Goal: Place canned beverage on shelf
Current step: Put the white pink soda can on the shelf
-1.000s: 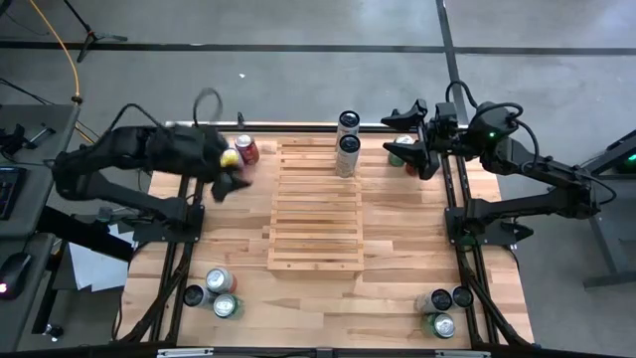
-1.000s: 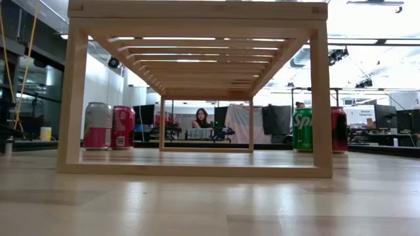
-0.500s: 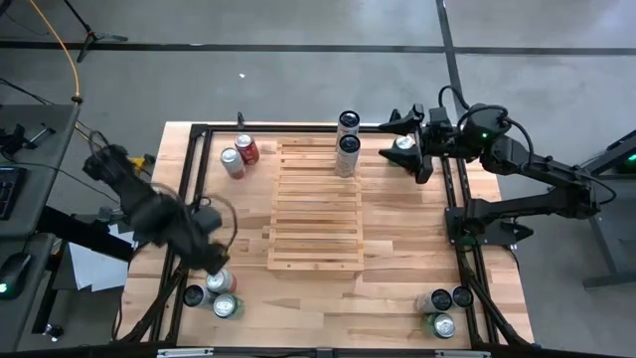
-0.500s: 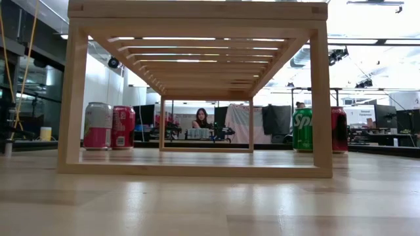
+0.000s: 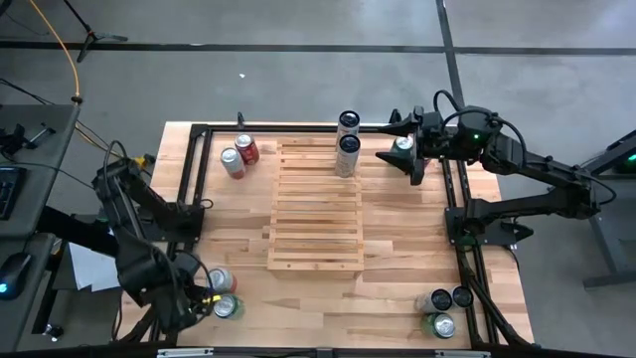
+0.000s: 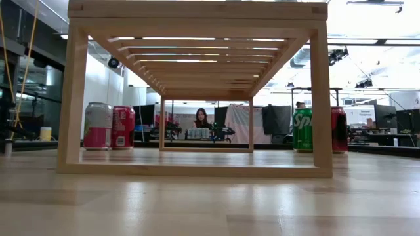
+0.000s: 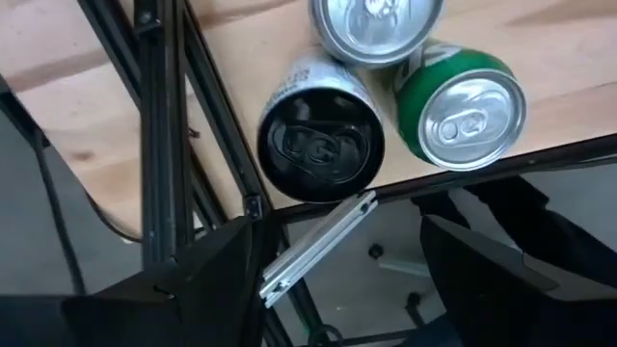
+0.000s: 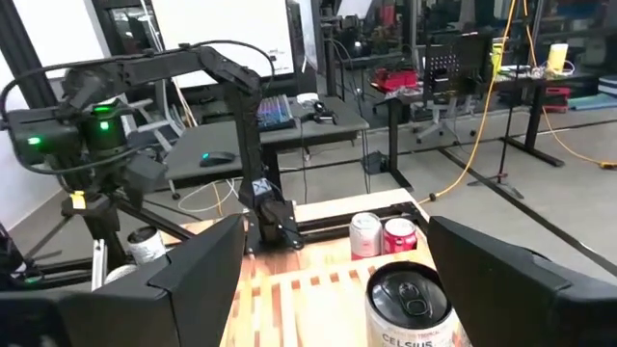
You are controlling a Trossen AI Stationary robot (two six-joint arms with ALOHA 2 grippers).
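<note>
- Left gripper (image 5: 195, 303) is at the near-left corner of the table (image 5: 397, 249), just above a cluster of three cans; fingers spread wide, nothing between them (wrist view looks down on the can tops).
- That cluster: black-top can (image 7: 321, 145), green can (image 7: 461, 116) and a silver-top can (image 7: 378, 24) — all upright, packed touching each other by the black frame rail (image 7: 159, 125).
- Right gripper (image 5: 405, 149) is at the far-right side of the table, fingers wide apart, holding nothing; a can (image 5: 401, 147) sits under it, w/ contact unclear.
- Shelf (image 5: 316, 204) lies mid-table, slats running across.
- Two dark-top cans (image 5: 347, 142) stand at the shelf's far end — one (image 8: 409, 306) shows close up in the right wrist view.
- Pink can (image 6: 97, 125) and red can (image 6: 123, 126) stand side by side at far left, off the shelf.
- Three more cans (image 5: 441, 306) at near-right corner.
</note>
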